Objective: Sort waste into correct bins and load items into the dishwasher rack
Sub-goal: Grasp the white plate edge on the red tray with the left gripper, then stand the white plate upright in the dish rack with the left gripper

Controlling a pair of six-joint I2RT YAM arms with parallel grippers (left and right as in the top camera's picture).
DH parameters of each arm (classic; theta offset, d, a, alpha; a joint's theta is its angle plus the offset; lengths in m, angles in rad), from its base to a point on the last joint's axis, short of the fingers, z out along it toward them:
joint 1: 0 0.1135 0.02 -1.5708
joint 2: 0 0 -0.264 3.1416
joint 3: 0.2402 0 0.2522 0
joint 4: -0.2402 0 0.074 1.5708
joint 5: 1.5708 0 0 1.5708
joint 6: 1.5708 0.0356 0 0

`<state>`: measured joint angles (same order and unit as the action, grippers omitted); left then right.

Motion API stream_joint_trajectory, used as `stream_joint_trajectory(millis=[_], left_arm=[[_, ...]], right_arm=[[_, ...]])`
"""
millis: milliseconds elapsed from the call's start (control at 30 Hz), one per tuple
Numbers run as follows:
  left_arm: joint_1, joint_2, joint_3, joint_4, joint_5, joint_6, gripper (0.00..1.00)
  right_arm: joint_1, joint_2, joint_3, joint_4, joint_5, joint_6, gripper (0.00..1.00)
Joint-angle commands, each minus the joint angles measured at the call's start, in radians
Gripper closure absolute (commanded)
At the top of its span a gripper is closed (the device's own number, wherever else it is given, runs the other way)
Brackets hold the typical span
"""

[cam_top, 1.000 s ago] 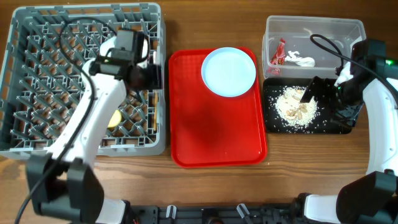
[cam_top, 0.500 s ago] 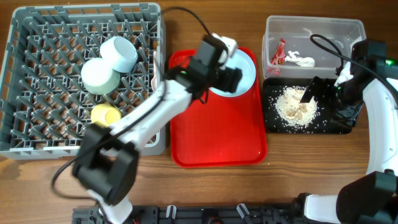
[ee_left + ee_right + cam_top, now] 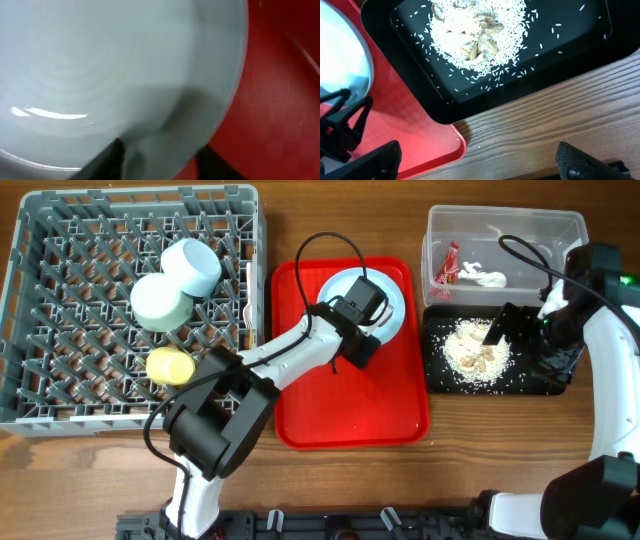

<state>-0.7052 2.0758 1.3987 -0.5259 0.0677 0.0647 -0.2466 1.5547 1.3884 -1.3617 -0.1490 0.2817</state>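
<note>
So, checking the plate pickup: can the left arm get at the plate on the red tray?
Likely yes: the left claw hangs right over the plate, and nothing else lies on the red tray.

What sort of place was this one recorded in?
Probably a robot lab tabletop staged as a dish-clearing station, not a real kitchen: a grey dishwasher rack and red tray on a wooden table, with a robot arm over the tray.
</note>
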Motion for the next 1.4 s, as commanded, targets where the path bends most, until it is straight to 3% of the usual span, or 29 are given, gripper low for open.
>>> stream_joint_trajectory(millis=[0,100,133,200,333,500,867,1067,1233,1367], left_arm=[[0.001,0.015,0.002,-0.052,-0.052,0.018,0.66],[0.001,0.015,0.002,-0.05,-0.066,0.018,0.7],[0.001,0.015,0.002,-0.048,-0.066,0.018,0.73],[0.001,0.015,0.002,-0.049,-0.066,0.018,0.89],[0.001,0.015,0.002,-0.048,-0.066,0.018,0.96],[0.0,-0.043,0.002,-0.052,-0.066,0.01,0.96],[0.05,-0.473,0.002,-0.05,-0.057,-0.056,0.96],[0.257,-0.591,0.002,0.005,0.21,-0.172,0.96],[0.494,-0.582,0.002,0.083,0.546,-0.318,0.96],[0.619,-0.533,0.002,0.115,0.698,-0.34,0.96]], right_arm=[[0.0,-0.003,0.012,0.0,-0.008,-0.021,0.0],[0.0,-0.003,0.012,-0.001,-0.008,-0.021,0.0],[0.0,-0.003,0.012,-0.001,-0.008,-0.021,0.0],[0.0,-0.003,0.012,-0.001,-0.008,-0.021,0.0],[0.0,-0.003,0.012,-0.001,-0.008,-0.021,0.0],[0.0,-0.003,0.012,-0.001,-0.008,-0.021,0.0],[0.0,-0.003,0.012,-0.005,-0.008,-0.021,0.0],[0.0,-0.003,0.012,-0.005,-0.008,-0.021,0.0],[0.0,-0.003,0.012,-0.005,-0.008,-0.021,0.0],[0.0,-0.003,0.012,-0.004,-0.008,-0.021,0.0]])
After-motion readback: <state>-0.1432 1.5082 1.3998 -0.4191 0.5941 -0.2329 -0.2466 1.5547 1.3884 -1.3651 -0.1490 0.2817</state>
